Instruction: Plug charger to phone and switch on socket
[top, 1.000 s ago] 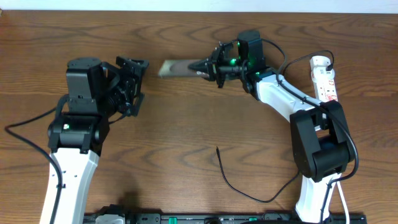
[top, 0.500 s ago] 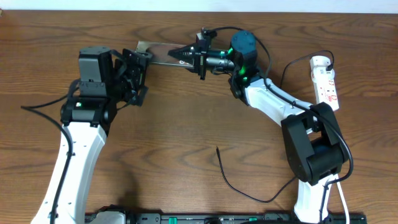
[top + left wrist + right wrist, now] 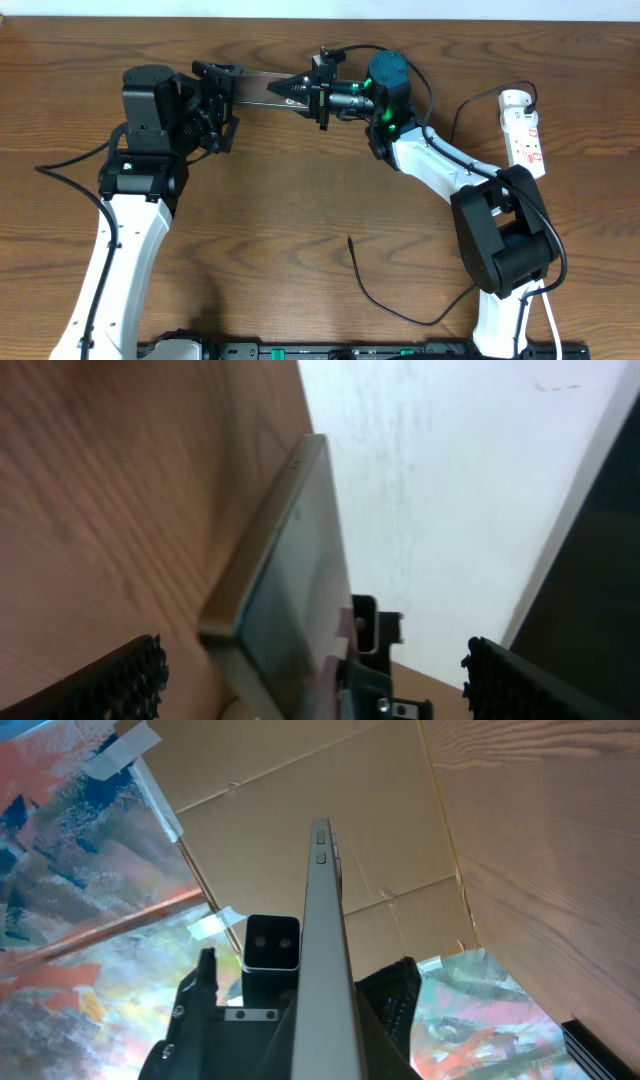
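Two arms are facing each other over the far side of the wooden table [image 3: 300, 200]. The right gripper [image 3: 297, 89] is clamping one end of the phone [image 3: 262, 86] and holding it out leftward. The phone's other end is sitting between the wide-spread fingers [image 3: 125, 680] of the left gripper [image 3: 226, 98], which is grasping nothing. The socket [image 3: 524, 125] is lying by the right edge, and the charger [image 3: 385, 300] is curling loose near the front.
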You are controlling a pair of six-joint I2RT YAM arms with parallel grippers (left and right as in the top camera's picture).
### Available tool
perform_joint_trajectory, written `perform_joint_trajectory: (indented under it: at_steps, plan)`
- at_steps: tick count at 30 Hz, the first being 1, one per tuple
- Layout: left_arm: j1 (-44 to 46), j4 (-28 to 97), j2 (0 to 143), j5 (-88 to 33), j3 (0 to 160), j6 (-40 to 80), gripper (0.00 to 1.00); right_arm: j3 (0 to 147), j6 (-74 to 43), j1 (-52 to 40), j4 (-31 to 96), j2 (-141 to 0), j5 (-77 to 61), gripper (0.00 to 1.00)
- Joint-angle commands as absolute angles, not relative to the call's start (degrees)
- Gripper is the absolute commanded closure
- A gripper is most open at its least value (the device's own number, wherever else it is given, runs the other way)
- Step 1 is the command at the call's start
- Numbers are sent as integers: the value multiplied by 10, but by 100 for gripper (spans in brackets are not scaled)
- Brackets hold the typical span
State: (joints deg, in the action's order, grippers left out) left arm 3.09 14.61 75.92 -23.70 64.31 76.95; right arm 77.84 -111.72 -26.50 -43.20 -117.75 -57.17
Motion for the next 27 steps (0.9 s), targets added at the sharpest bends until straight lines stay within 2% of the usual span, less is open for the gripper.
perform_joint_trajectory:
  at_steps: [1, 12, 24, 26, 27]
  plan:
    - [28, 131, 759, -245, 643, 783, 6, 786, -1122, -272, -440, -1173, -563, 99]
    - [28, 99, 760, -244, 639, 783, 7, 786, -1174, -291, -503, -1173, -510, 99]
    - [28, 69, 760, -233, 639, 781, 7, 786, -1175, -298, -504, -1173, -466, 99]
    - [28, 70, 761, -231, 638, 780, 7, 786, -1175, -298, -504, -1173, -464, 99]
    - [28, 70, 762, -231, 638, 778, 11, 786, -1175, -298, -504, -1173, -462, 99]
